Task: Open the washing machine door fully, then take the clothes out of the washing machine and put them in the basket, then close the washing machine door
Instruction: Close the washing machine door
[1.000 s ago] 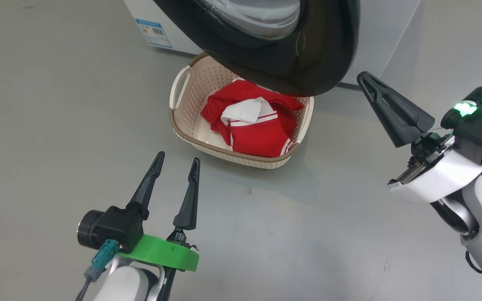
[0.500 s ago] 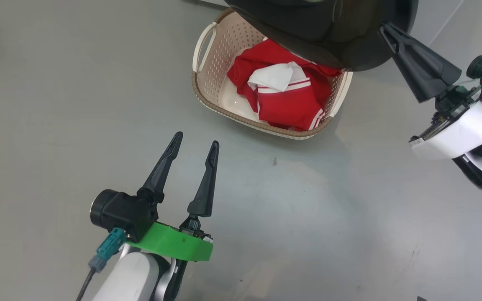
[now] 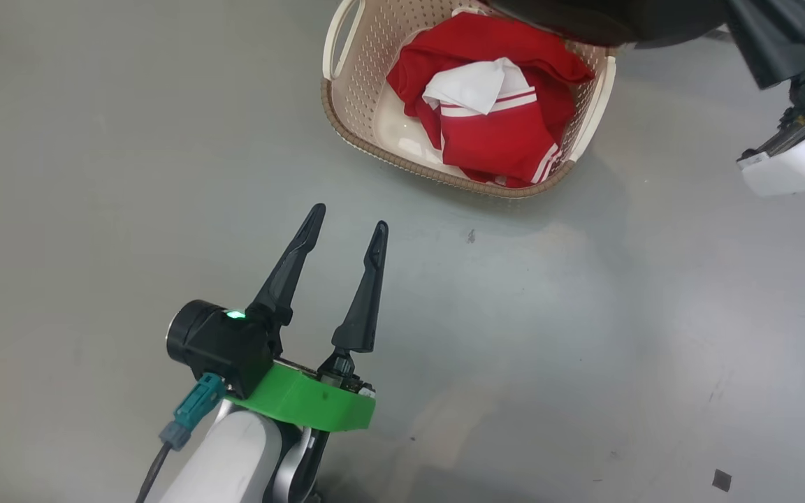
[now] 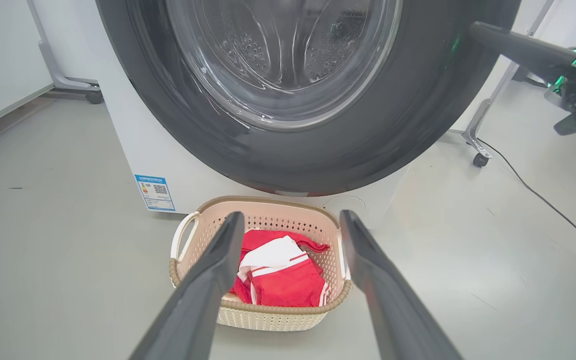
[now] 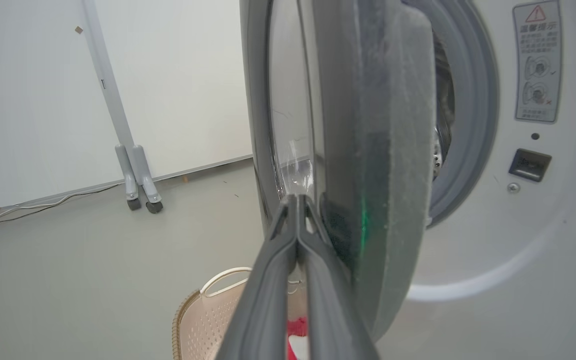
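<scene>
Nearest: left gripper (image 3: 350, 216), jaws spread wide and empty, above bare floor short of the basket (image 3: 357, 84). In the basket, on the floor below the door's lower rim: the clothes (image 3: 493, 133), soft, light and crumpled, nothing left to lift. Beyond: the washing machine door (image 4: 348, 150), ajar and edge-on to the right gripper (image 5: 295, 200), jaws clenched on nothing, tips at the door's edge, contact uncertain. Judged rigid, hinged, fairly heavy and glossy-slick, so better pushed on the wide black rim than pinched, and kept off the bulging glass. Farthest: the washing machine (image 5: 518, 240), drum mouth uncovered.
</scene>
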Motion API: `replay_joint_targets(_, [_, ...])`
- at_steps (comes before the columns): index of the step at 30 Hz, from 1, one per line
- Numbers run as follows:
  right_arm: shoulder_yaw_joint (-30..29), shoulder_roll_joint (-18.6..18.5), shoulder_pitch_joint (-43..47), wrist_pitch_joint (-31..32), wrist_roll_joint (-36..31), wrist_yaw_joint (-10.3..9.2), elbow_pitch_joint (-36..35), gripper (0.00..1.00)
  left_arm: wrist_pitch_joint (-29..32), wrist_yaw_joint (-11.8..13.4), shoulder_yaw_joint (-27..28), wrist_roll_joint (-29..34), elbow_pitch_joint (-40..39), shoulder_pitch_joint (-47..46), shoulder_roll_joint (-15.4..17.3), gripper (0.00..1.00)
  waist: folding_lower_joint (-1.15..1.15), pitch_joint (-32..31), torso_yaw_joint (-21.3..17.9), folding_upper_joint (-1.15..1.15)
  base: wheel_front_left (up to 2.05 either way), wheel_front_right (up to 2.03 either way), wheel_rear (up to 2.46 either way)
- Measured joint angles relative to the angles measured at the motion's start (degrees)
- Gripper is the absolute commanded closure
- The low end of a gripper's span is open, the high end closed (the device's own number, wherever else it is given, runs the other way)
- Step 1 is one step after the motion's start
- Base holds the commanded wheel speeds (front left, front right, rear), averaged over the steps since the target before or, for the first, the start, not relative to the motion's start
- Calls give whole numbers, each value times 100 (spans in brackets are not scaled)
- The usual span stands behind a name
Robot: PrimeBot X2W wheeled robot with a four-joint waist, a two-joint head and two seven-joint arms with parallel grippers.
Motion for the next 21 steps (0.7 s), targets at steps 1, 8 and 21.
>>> replay_joint_targets(1, [-15,-33,-70,0,27,0,18,100,0,3,-22,0,-30,-16,-2,0,0,38,-1,0,0,0,0])
replay_joint_targets(8, [-30,-191,-730,21,67,0,121,100,0,64,-109,-57,-170,-157,-8,0,0,341,-18,0,0,0,0])
replay_joint_targets(21, [13,-672,-1910,268,67,0,358,100,0,158,-435,-356,-421,-461,-19,0,0,901,95,0,0,0,0])
